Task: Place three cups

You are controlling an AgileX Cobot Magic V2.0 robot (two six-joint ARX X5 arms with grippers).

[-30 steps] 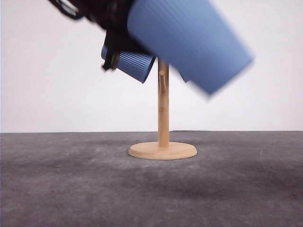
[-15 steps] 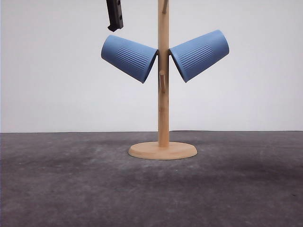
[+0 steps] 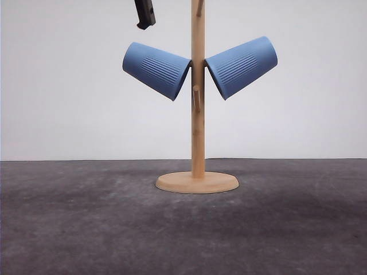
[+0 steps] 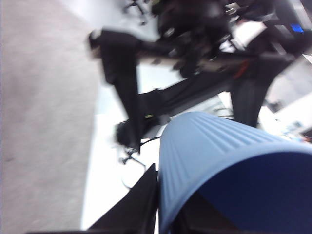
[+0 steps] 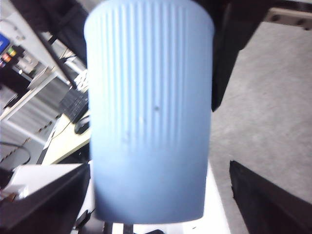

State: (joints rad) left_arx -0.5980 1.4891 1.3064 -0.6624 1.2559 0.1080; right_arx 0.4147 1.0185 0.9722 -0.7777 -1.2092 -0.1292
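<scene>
2 ribbed, tapered blue cups are seen hung on a wooden stand (image 3: 198, 114) in the front view: the left cup (image 3: 156, 69) and the right cup (image 3: 242, 66), each tilted with its mouth toward the round pole. The stand's disc base rests on a dark grey, matte table (image 3: 86, 229). A black finger (image 3: 145, 12) is seen above the left cup, apart from it. A third cup (image 5: 148, 112) is seen close between the right gripper's dark fingers (image 5: 263, 204); whether it is clamped cannot be told. A blue cup (image 4: 229, 170) is seen at the left gripper; its grip cannot be told either.
</scene>
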